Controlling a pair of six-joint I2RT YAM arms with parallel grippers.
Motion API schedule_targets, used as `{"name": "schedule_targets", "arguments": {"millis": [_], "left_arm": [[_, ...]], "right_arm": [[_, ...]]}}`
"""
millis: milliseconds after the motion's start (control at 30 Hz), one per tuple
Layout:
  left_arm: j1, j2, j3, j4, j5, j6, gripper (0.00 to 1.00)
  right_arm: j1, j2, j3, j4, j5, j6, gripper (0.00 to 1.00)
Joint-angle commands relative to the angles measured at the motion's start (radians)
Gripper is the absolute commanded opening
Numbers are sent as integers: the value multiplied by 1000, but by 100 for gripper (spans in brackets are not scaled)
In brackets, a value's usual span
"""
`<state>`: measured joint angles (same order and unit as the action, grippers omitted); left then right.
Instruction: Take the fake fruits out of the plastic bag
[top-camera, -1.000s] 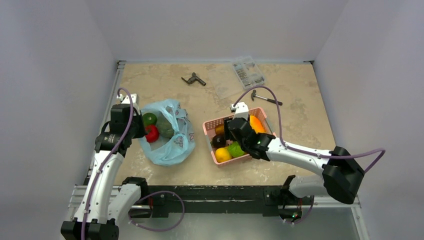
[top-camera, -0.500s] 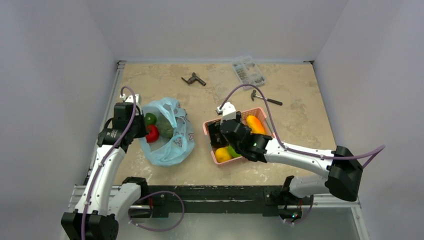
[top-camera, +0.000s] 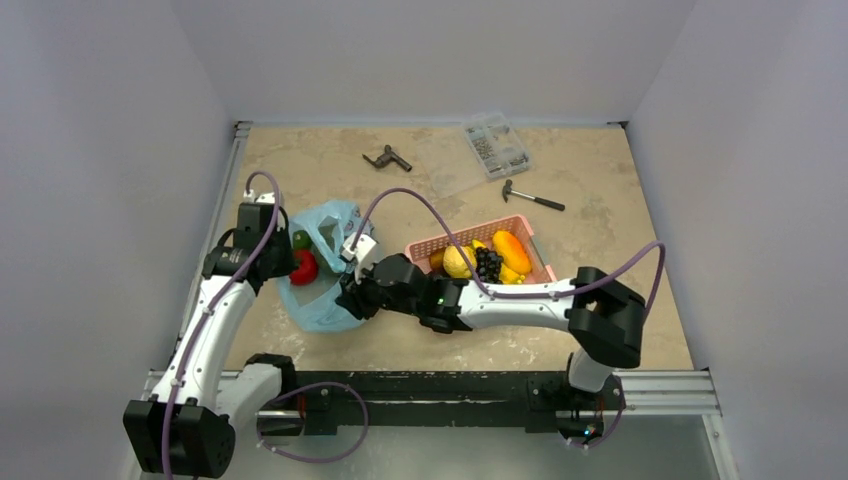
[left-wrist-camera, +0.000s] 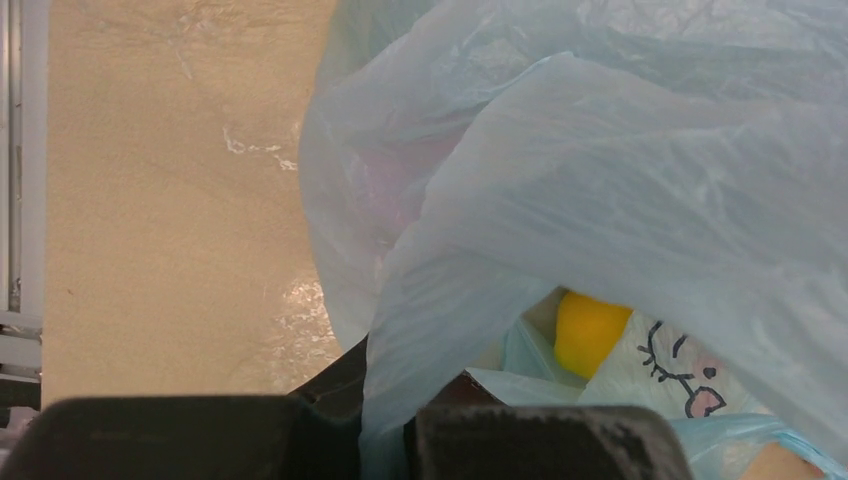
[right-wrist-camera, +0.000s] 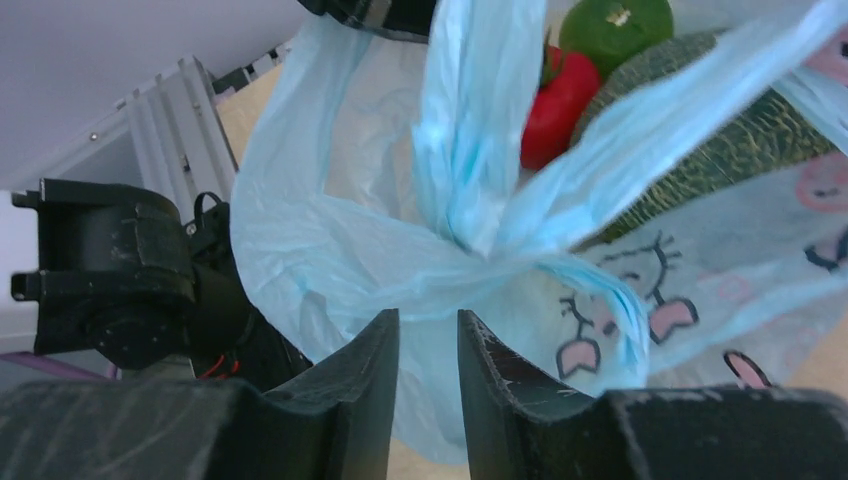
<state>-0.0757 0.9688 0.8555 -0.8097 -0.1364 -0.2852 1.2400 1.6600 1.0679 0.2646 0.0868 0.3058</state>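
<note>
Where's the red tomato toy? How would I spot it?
Find the pale blue plastic bag on the left side of the table. Inside its open mouth sits the tomato, beside a small lime-green fruit and a netted grey-green melon. It is the only red one, shiny, with a green top.

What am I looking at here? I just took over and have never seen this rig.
Two robot arms are bolted to a table. One picture looks down from above; the other two come from cameras on the wrists. The left pincer is shut on the edge of a plastic bag, which holds a tomato, a green fruit and a melon. The right pincer is nearly closed at the bag's bunched handle; whether it grips is unclear. A pink basket, a hammer and a parts box lie nearby.
</note>
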Motion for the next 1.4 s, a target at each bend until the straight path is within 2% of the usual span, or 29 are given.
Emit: {"name": "schedule_targets", "arguments": {"millis": [0,133,200,267,367,467,500,600,733,867,1000,1133,1367], "left_arm": [[-7,-7,25,-2,-78,-48,0],[-7,-8,31,-6,-96,-55,0],[-11,-26,28,0,-96,-49,0],[-20,-43,22,3,-95,-39,0],[-52,-52,22,-8,-144,-50,0],[-79,-57,19,-17,-216,-77,0],[-83,-56,19,-17,-223,-82,0],[-85,-52,21,-26,-255,-104,0],[-86,-49,21,-25,-270,-106,0],[-85,-36,21,-26,-279,-113,0],[-78,-10,28,-31,-258,-117,0],[-34,8,30,-19,-202,-119,0],[24,41,37,-1,-144,-114,0]], "right_arm": [[-1,40,117,128,-77,-44,26],[0,134,198,166,-84,-79,26],[-7,199,265,145,-84,-95,19],[-9,251,314,141,-61,-137,15],[-17,317,360,153,-8,-199,16],[-40,361,360,230,-34,-273,19],[-48,370,344,278,-55,-296,22],[-65,412,319,378,-130,-424,41],[-76,473,370,359,-150,-556,70],[-85,529,409,335,-196,-663,86],[-85,581,451,289,-200,-775,92],[-85,620,496,237,-180,-860,93],[-64,705,556,192,-25,-982,93]]}}
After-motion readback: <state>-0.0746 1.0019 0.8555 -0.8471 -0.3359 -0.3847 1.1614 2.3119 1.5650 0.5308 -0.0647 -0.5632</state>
